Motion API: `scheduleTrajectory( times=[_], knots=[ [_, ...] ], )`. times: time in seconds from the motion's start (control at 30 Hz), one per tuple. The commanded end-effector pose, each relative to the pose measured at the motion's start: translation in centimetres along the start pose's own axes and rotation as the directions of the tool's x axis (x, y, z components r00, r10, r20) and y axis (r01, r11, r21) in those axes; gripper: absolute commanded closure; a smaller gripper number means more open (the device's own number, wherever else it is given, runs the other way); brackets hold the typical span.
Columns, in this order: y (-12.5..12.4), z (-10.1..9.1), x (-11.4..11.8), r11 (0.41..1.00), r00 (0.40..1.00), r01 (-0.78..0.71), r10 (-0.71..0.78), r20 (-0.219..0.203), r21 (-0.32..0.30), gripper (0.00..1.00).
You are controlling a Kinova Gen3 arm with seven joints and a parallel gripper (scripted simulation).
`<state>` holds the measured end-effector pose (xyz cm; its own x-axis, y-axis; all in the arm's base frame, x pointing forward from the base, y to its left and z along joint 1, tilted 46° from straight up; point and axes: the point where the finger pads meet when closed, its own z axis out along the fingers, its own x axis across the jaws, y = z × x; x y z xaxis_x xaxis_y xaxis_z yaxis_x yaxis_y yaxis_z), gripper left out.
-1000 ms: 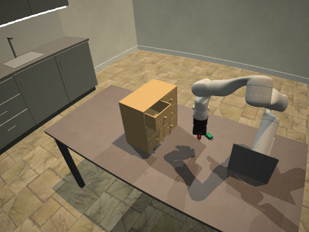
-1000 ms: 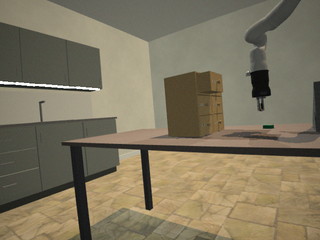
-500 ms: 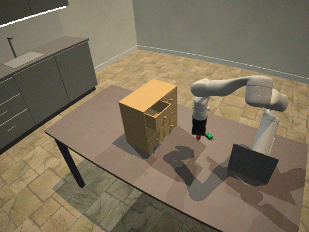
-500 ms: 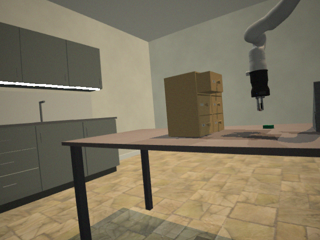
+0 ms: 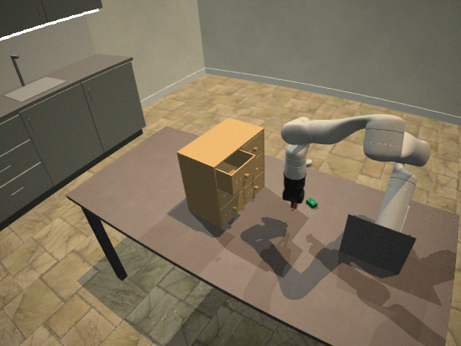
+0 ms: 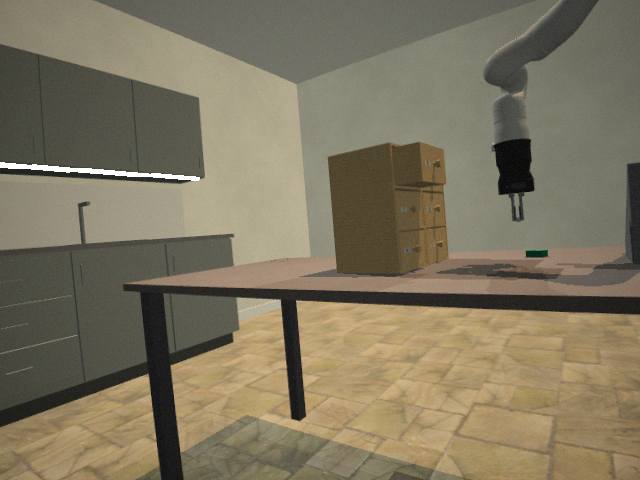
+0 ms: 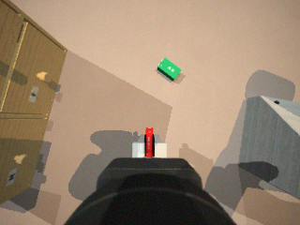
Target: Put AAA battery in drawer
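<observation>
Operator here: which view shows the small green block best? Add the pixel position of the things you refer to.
Wrist: the small green rectangular block (image 5: 311,202) (image 6: 536,253) (image 7: 169,68) shows its top and pale markings unobstructed. Top shows it smaller, beside the pincer (image 5: 293,207) (image 6: 517,220) (image 7: 149,142); exterior shows mostly its thin side.

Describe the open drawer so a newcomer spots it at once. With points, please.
On the table (image 5: 156,208) (image 6: 248,281) stands a wooden chest (image 5: 201,189) (image 6: 364,211) (image 7: 58,52) of small knobbed drawers. In its top row, the open drawer (image 5: 227,181) (image 6: 407,164) is at the end nearer the exterior camera. It alone juts far out; its neighbours sit in or nearly so.

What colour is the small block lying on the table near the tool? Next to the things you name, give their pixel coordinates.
Green (image 5: 311,202) (image 6: 536,253) (image 7: 169,68), with pale marks on top; the wrist view shows it best.
</observation>
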<state>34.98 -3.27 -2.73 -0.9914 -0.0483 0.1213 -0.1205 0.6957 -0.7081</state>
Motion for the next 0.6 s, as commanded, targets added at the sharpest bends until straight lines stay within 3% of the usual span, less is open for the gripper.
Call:
scheduleTrajectory(
  times=[0.0,0.57],
  knots=[
    [0.3,0.0,-0.3,0.999,0.999,-0.043,0.043,0.001,-0.006,0.76],
    [1.3,0.0,-1.4,0.942,0.942,-0.337,0.337,-0.001,-0.007,0.76]
  ],
)
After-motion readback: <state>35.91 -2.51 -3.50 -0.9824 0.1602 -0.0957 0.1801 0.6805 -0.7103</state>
